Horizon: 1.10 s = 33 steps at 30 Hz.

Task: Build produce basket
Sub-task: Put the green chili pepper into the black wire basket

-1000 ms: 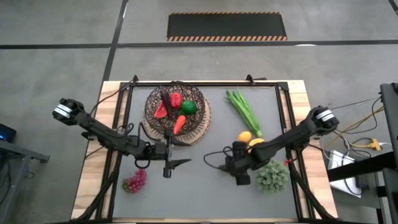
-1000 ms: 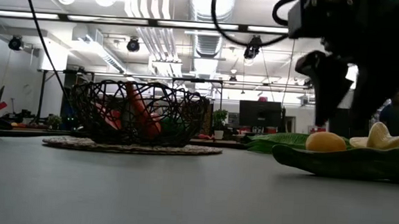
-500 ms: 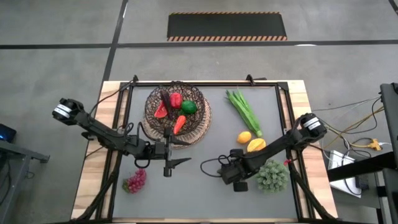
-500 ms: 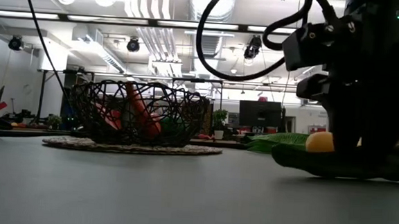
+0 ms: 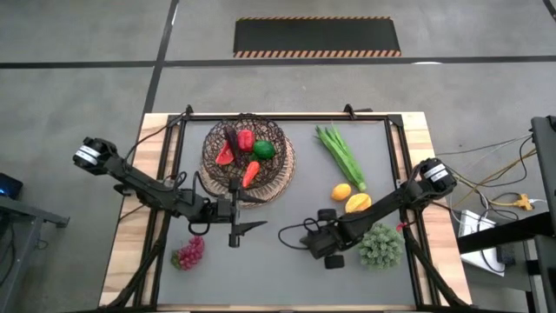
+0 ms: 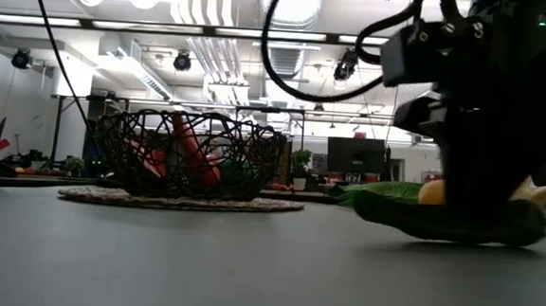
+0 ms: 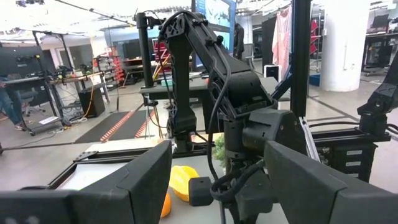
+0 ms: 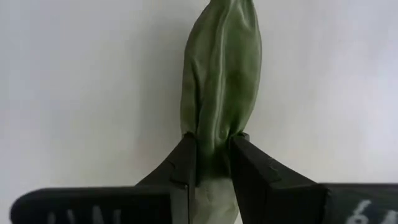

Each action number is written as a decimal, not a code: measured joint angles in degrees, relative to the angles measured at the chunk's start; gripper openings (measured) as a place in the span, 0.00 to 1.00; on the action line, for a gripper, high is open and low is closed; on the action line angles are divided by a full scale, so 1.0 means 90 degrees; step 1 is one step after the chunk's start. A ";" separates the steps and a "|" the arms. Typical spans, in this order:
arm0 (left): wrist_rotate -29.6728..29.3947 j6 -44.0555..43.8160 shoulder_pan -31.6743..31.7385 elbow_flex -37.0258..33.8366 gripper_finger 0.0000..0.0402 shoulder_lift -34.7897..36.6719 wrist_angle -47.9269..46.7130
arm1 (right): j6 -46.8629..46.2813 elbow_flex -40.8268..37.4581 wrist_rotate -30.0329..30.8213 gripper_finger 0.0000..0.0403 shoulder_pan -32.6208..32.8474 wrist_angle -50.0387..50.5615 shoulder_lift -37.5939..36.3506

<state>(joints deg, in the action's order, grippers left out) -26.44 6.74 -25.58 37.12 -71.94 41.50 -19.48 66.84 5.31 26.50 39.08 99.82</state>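
Note:
The dark wire basket (image 5: 246, 161) on its tan woven base stands at the far left, holding a red pepper, a green pepper, a watermelon slice, a carrot and an eggplant. My right gripper (image 5: 326, 248) is down at the table's near middle, shut on the green cucumber (image 6: 407, 220), which the gripper hides in the high view. My left gripper (image 5: 248, 230) is open and empty, just in front of the basket. The orange (image 5: 341, 191) and the yellow fruit (image 5: 358, 203) lie beside my right arm. The red grapes (image 5: 188, 252) lie near left, and the green stalks (image 5: 340, 155) lie far right. My right gripper pinches the cucumber's two long sides (image 8: 214, 124) between its two fingers (image 8: 186, 155), nearer one end than the middle. The fingers come from above, pointing down, and lie across it. The cucumber lies along the table top (image 6: 247, 265).
A bushy green vegetable (image 5: 380, 246) lies right beside my right gripper. A dark frame (image 5: 287, 116) runs round the table top. Bare table lies between the two grippers and along the near edge.
My right gripper has come down and toward the table's near-left onto the cucumber, which now sits between its fingers. The cucumber has slid a little toward the table's left.

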 joint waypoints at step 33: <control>0.0010 -0.0385 -0.0015 0.0032 0.60 -0.0084 0.0319 | 0.3407 -0.3999 0.1299 0.16 -0.0724 -1.1646 -0.1584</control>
<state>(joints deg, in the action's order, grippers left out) -26.35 3.28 -25.71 37.41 -72.69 44.37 11.18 30.85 16.99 19.99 -65.74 85.56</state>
